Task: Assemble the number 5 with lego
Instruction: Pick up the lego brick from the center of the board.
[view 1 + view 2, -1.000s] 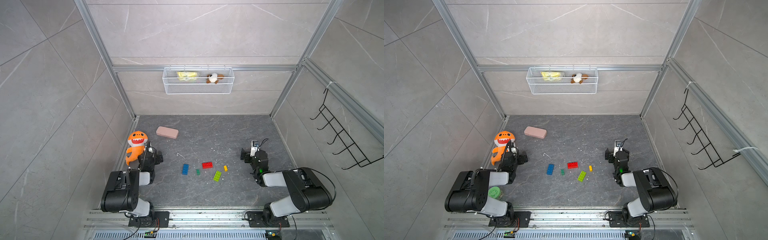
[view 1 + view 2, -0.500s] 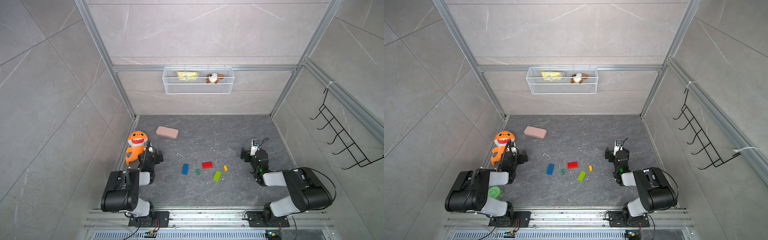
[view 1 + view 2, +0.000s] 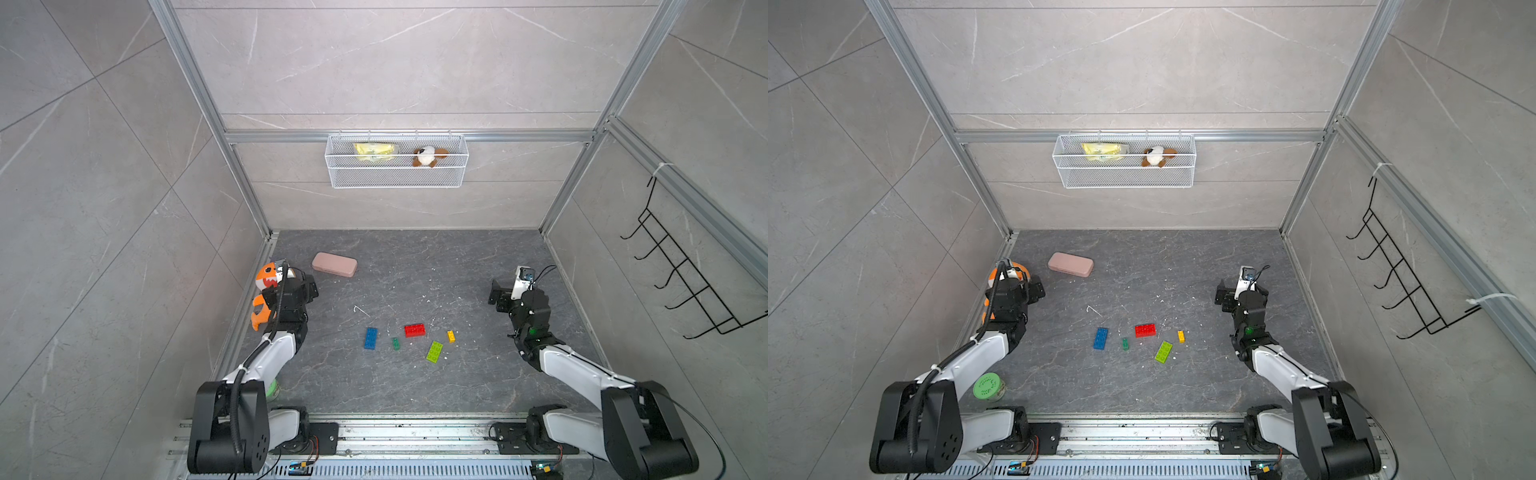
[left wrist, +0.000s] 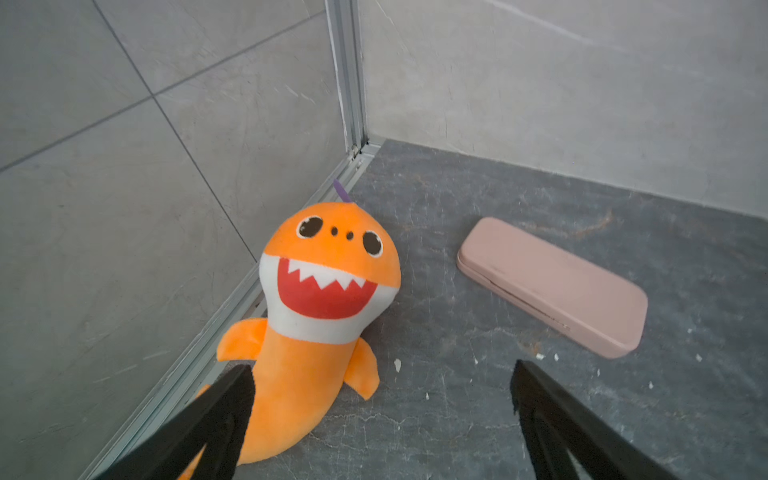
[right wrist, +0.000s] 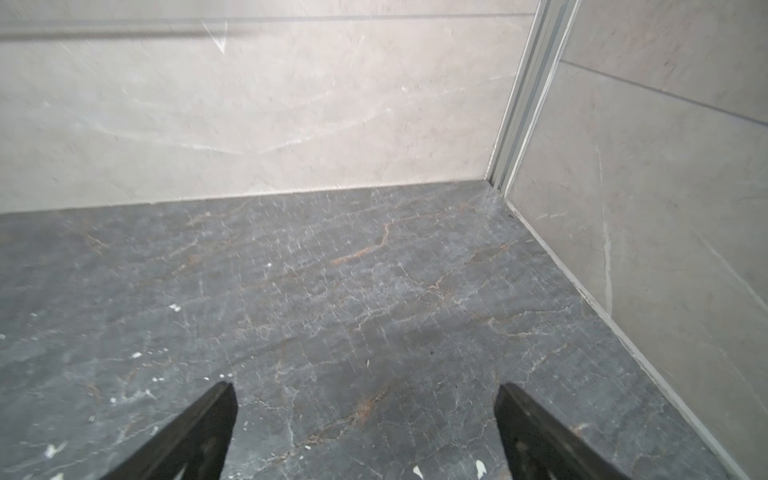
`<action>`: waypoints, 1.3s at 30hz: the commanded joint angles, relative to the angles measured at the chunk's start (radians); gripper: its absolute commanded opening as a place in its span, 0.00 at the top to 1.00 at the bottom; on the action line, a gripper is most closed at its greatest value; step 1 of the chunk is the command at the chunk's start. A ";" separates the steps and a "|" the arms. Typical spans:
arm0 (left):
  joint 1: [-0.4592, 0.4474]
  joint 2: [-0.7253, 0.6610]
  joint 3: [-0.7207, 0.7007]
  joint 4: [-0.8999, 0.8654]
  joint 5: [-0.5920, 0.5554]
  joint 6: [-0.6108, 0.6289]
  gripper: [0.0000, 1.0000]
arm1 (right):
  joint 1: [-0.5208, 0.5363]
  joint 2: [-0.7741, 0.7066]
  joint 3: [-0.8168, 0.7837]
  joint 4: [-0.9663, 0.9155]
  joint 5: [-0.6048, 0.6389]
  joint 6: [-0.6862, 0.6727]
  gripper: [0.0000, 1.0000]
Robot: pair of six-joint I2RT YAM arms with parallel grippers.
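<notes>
- The dark grey stone table (image 3: 415,270) filled the bottom of the walled cell.
- The left gripper (image 4: 382,372) hung over the table's left edge with its jaws spread wide and nothing between them. In the left wrist view one fingertip overlapped the tail of the plush shark; whether it touched could not be told.
- The right gripper (image 5: 365,388) hung near the right side, jaws equally wide and empty, over bare stone.
- A white wire basket (image 3: 397,176) hung on the back wall, holding a yellow packet (image 3: 374,151) and a small brown and white plush (image 3: 428,156).
- A black hook rack (image 3: 685,291) was fixed to the right wall.
- An orange plush shark (image 4: 328,270) lay against the left wall.
- A pink case (image 3: 334,264) lay flat near the shark, toward the back.
- A green-lidded jar (image 3: 987,386) stood at the front left, under the left arm.
- The blue brick (image 3: 370,338), red brick (image 3: 414,330) and lime green brick (image 3: 434,352) lay loose near the table's middle, between the two arms and well apart from both grippers.
- The dark green brick (image 3: 395,343) sat between blue and red.
- The yellow brick (image 3: 451,336) lay just right of the red one; no brick touched another.
</notes>
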 commanded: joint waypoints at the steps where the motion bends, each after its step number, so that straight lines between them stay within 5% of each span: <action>1: 0.002 -0.053 0.088 -0.246 -0.054 -0.234 0.00 | -0.003 -0.107 0.045 -0.150 -0.054 0.128 0.00; 3: 0.011 -0.077 0.125 -0.336 -0.046 -0.366 0.00 | -0.005 -0.151 0.072 -0.262 -0.012 0.296 0.00; 7: 0.006 -0.116 0.156 -0.419 0.211 -0.382 0.00 | -0.023 -0.119 0.182 -0.439 -0.245 0.350 0.00; 11: -0.059 -0.111 0.171 -0.493 0.395 -0.405 0.00 | -0.023 -0.079 0.195 -0.389 -0.478 0.417 0.15; 16: -0.134 -0.102 0.134 -0.545 0.545 -0.438 0.06 | 0.008 0.059 0.336 -0.657 -0.631 0.421 0.43; 26: -0.237 -0.195 -0.017 -0.570 0.634 -0.480 0.27 | 0.305 0.109 0.386 -0.917 -0.490 0.373 0.53; 39: -0.298 -0.307 -0.184 -0.581 0.594 -0.588 0.32 | 0.700 0.331 0.522 -0.952 -0.360 0.430 0.50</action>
